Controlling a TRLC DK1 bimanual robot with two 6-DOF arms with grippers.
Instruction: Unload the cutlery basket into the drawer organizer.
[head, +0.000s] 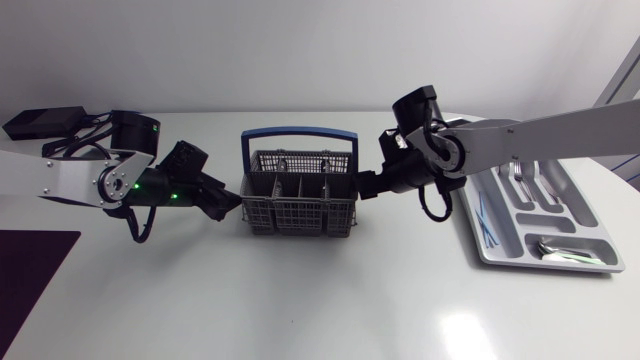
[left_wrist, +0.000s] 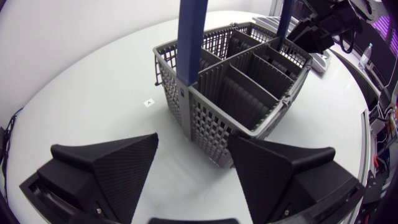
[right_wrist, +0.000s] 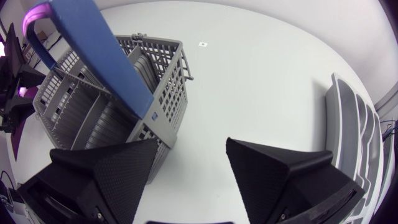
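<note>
The grey cutlery basket (head: 300, 195) with a blue handle (head: 300, 131) stands mid-table; its compartments look empty in both wrist views. My left gripper (head: 232, 203) is at the basket's left end. It stands open (left_wrist: 193, 165), with a lower corner of the basket (left_wrist: 249, 81) just ahead of the gap between its fingers. At the basket's right end my right gripper (head: 362, 187) is also open (right_wrist: 189, 168); one finger is close beside the basket's (right_wrist: 106, 99) end wall and nothing is held. The grey drawer organizer (head: 540, 267) lies at the right with several pieces of cutlery in it.
Forks (head: 515, 180) lie in the organizer's far compartments, spoons (head: 560, 250) in the near one, and thin blue sticks (head: 485, 225) in its left slot. A dark mat (head: 30, 270) covers the front left corner. Bare white tabletop stretches in front of the basket.
</note>
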